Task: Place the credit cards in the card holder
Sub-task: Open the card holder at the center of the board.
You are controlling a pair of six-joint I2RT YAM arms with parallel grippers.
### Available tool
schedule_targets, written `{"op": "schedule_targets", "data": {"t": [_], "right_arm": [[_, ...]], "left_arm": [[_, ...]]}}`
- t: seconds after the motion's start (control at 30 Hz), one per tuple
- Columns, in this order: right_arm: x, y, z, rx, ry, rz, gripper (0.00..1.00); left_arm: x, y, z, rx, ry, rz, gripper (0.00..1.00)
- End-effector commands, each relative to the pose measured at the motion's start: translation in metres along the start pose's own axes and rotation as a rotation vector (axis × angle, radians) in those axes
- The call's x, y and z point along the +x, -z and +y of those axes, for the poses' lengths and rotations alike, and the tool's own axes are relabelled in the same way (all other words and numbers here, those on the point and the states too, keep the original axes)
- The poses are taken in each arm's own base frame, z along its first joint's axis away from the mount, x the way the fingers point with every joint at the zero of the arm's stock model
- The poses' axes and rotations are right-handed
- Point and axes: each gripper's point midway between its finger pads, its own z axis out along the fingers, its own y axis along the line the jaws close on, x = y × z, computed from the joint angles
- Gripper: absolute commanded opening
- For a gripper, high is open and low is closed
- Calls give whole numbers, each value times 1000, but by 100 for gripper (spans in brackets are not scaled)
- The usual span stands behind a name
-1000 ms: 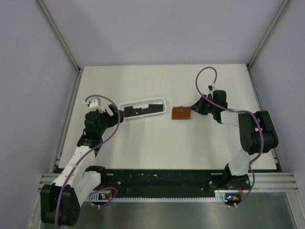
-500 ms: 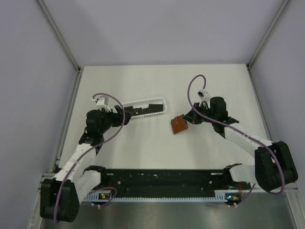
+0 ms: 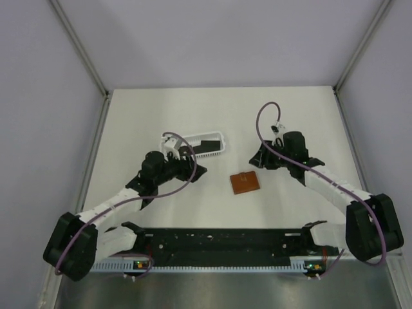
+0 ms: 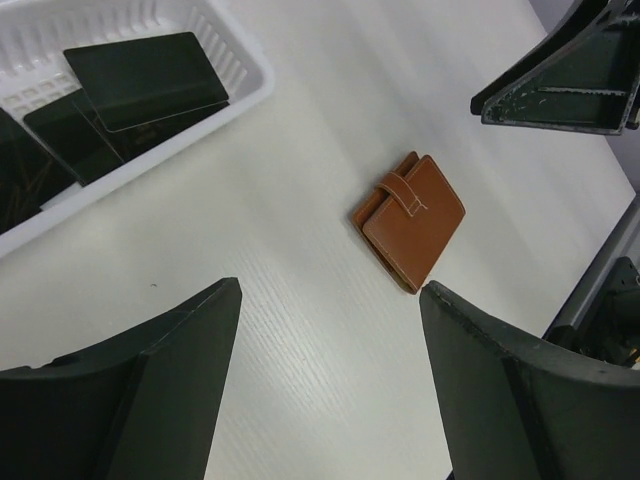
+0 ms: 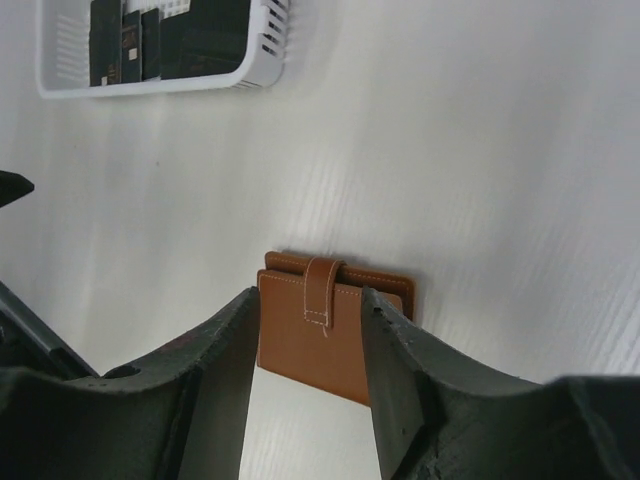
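Observation:
The card holder [image 3: 245,183] is a closed brown leather wallet with its clasp tab fastened, lying flat on the table near the middle. My right gripper [image 3: 259,159] hangs open just behind and to the right of it. In the right wrist view the card holder [image 5: 310,345] shows between and beyond my right gripper [image 5: 308,296], untouched. My left gripper [image 3: 198,170] stands open left of the card holder [image 4: 410,220], with only bare table between my left gripper's [image 4: 330,290] fingers. The credit cards [image 4: 145,75], black and thin, lie in the white basket [image 4: 250,85].
The white slotted basket [image 3: 215,153] sits behind my left arm, partly covered by it; it shows with the cards [image 5: 170,35] at the top left of the right wrist view. Grey walls and metal posts enclose the table. A black rail [image 3: 219,241] runs along the near edge.
My right gripper carried the card holder toward the near side, set it down and opened. My left arm swung right, past the basket toward the middle, its jaws narrowing slightly.

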Motion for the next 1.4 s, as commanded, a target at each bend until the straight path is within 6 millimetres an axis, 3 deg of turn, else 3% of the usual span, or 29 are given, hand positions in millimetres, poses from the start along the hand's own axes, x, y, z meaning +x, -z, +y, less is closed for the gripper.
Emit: {"op": "schedule_targets", "data": {"t": [0.0, 0.1, 0.2, 0.3, 0.4, 0.57, 0.77, 0.97, 1.13, 1.37], "right_arm": [[-2, 14, -12, 118, -79, -45, 45], [21, 21, -15, 135, -185, -22, 44], [43, 29, -15, 148, -333, -36, 31], [61, 37, -17, 166, -441, -66, 28], [75, 43, -15, 162, -502, -81, 23], [94, 44, -28, 209, -533, -68, 14], [111, 32, -38, 237, -556, -11, 0], [118, 23, -44, 263, -573, 16, 0], [116, 17, -44, 259, -576, 23, 0], [119, 15, -46, 271, -570, 44, 0]], "left_arm": [[-12, -19, -18, 60, -11, -62, 78], [-6, -39, -24, 76, -19, -16, 77], [-7, -62, -35, 113, -37, 10, 73], [-9, -83, -41, 145, -48, 26, 69], [-8, -103, -45, 183, -48, 50, 50], [-1, -129, -49, 204, -48, 87, 0], [25, -146, -56, 199, -68, 152, 0], [55, -150, -47, 122, -28, 224, 0], [69, -149, -22, -13, 37, 230, 0], [79, -155, -11, -75, 49, 264, 0]]}}
